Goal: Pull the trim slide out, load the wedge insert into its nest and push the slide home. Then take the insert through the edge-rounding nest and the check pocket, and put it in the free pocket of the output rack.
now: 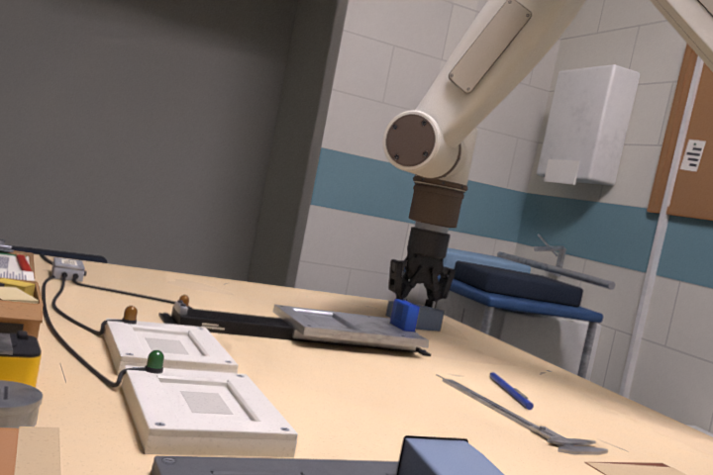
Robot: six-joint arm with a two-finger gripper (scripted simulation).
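Observation:
The blue handle sits at the far right end of the grey trim slide plate (349, 327), which stands pulled out from its dark rail (231, 322). I have my gripper (421, 299) closed around the insert from above. The insert is the grey block (429, 317) just behind the handle. Two white nest fixtures lie nearer the camera: one with an amber lamp (167, 345), one with a green lamp (203, 410).
Behind the work a tiled wall with a blue stripe and a padded bench (517, 291) stand past the table edge. A blue pen (512, 391) and a metal ruler (523, 419) lie to the right. A box of clutter (4, 291) sits at left.

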